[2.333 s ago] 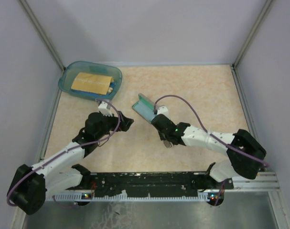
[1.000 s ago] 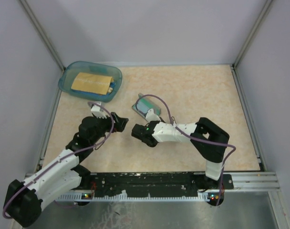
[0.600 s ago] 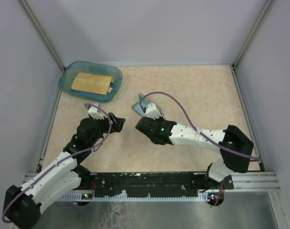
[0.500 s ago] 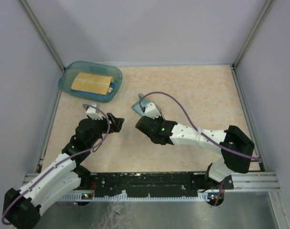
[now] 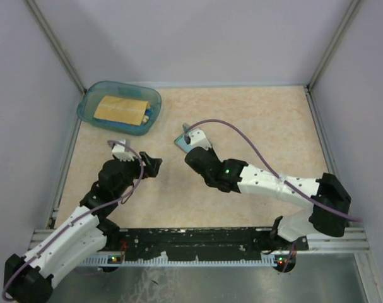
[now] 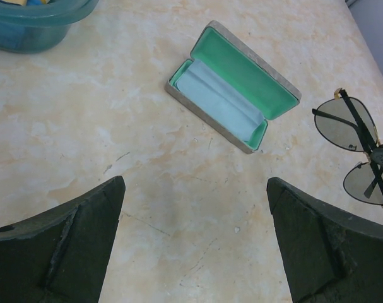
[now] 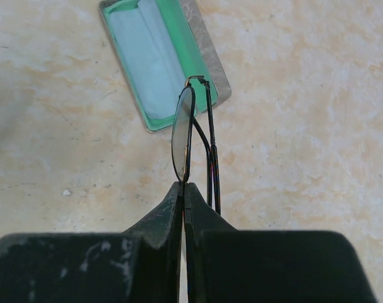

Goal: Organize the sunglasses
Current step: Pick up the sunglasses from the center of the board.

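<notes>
My right gripper (image 7: pixel 184 185) is shut on the sunglasses (image 7: pixel 192 136), pinching the bridge between the lenses so the thin dark frame hangs edge-on above the table, just short of the near end of the open grey case (image 7: pixel 207 53). The case has a teal lining and a light blue cloth (image 7: pixel 139 58) lies inside it. In the left wrist view the case (image 6: pixel 274 85) lies open ahead and the sunglasses (image 6: pixel 350 120) hang at the right edge. My left gripper (image 6: pixel 194 183) is open and empty over bare table, left of the case (image 5: pixel 180 141). In the top view the right gripper (image 5: pixel 190 151) covers most of the case.
A teal plastic bin (image 5: pixel 90 104) with a yellowish item inside stands at the far left corner; it also shows in the left wrist view (image 6: pixel 33 28). Grey walls close the table on three sides.
The right arm has swung so that its gripper, holding the sunglasses, now sits nearer the case. The left gripper has drawn back a little to the left, staying open.
</notes>
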{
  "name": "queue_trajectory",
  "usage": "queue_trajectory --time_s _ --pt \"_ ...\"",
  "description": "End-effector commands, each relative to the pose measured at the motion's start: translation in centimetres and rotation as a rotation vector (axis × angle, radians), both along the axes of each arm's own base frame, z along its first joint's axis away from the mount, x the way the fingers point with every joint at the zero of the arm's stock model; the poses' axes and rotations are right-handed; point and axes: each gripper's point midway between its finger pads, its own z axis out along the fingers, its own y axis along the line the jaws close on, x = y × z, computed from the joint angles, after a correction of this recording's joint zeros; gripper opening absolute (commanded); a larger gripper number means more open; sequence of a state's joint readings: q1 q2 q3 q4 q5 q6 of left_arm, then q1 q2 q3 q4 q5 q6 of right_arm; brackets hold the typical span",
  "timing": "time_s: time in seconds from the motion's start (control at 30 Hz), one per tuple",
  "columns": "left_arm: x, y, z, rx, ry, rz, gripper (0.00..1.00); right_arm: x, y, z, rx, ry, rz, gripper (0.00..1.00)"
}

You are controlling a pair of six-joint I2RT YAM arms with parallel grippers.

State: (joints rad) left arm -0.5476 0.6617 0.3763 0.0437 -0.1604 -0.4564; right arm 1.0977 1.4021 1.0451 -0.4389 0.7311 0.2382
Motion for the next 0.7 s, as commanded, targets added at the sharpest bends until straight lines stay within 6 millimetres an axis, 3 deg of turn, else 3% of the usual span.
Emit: queue_trajectory --time_s 0.0,0.67 --pt "-0.2 0.1 -0.2 -0.007 0.004 0.0 1.0 0.3 2.4 3.1 0.091 -0.059 0.091 0.0" --pt "-0.5 0.2 0.3 -0.039 -0.031 0.003 1.0 5.6 6.2 3.6 0.091 -0.046 0.191 0.0"
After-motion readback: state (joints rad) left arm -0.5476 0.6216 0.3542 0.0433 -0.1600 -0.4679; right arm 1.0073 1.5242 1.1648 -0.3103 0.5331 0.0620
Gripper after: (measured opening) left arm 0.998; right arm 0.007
